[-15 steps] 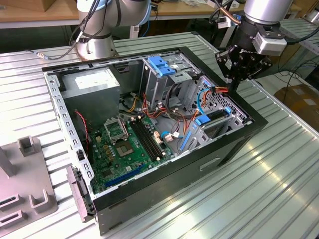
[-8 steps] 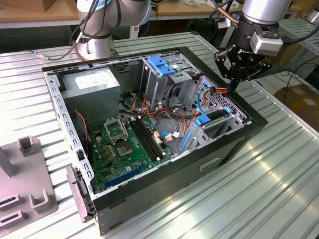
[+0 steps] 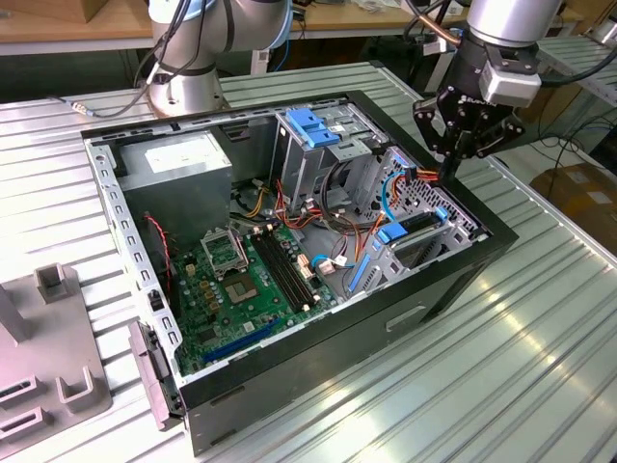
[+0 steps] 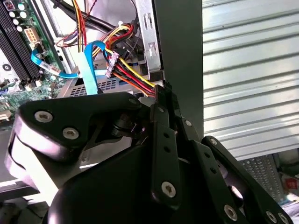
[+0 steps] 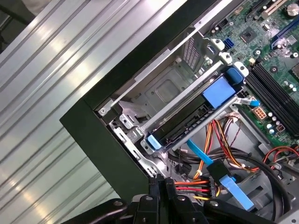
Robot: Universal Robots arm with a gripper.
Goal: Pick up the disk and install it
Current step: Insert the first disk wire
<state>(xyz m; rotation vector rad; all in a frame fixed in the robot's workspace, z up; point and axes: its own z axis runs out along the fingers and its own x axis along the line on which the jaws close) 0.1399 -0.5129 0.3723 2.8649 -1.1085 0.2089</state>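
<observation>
The disk (image 5: 187,125) sits in a slot at the corner of the open computer case (image 3: 318,333), on the exterior view's right. It looks flat, dark and thin, with blue plastic (image 5: 219,92) at its ends. I think it is stiff, a bit heavy and easy to hurt, so the blue ends are best to hold. The gripper (image 3: 451,166) is at the wires (image 5: 196,184), pinched together and holding some of them.
</observation>
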